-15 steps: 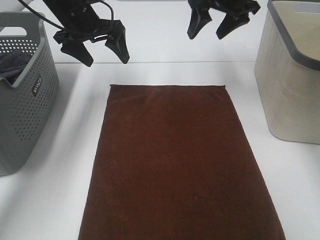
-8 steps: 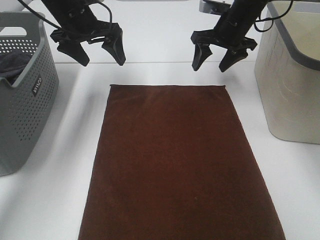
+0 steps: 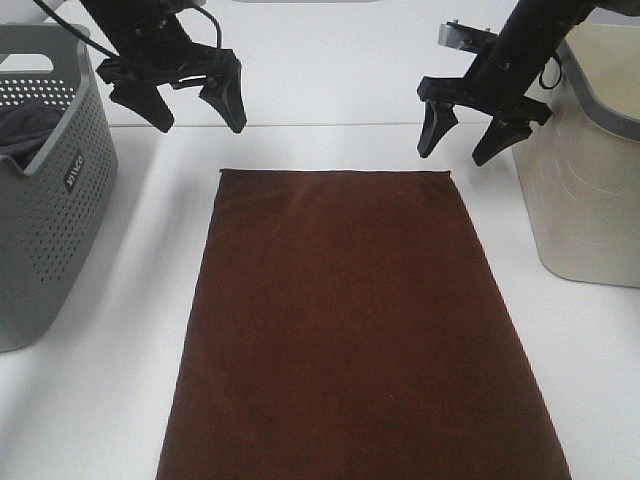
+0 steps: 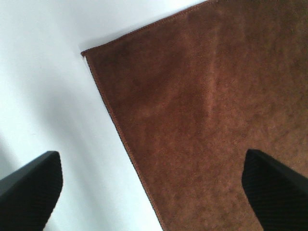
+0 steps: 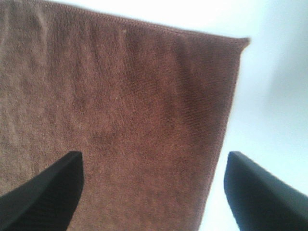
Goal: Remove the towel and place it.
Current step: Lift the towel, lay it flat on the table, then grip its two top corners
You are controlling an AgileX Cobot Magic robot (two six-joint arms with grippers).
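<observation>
The towel (image 3: 350, 320), a large dark reddish-brown rectangle, lies flat on the white table, its near end running out of the exterior view. My left gripper (image 3: 198, 113) hangs open in the air just behind the towel's far left corner (image 4: 86, 52). My right gripper (image 3: 458, 143) hangs open above and slightly behind the far right corner (image 5: 243, 42). Both wrist views look down on the towel (image 4: 211, 120) (image 5: 115, 110) between spread black fingertips (image 4: 31, 185) (image 5: 45, 192). Neither gripper touches the cloth.
A grey perforated basket (image 3: 55, 220) stands at the left with a dark grey cloth (image 3: 25, 130) inside. A beige bin (image 3: 590, 170) with a grey rim stands at the right, close to my right arm. White table surrounds the towel.
My right gripper has come down and moved right, toward the towel's far right corner. My left gripper has shifted slightly left. The towel has not moved.
</observation>
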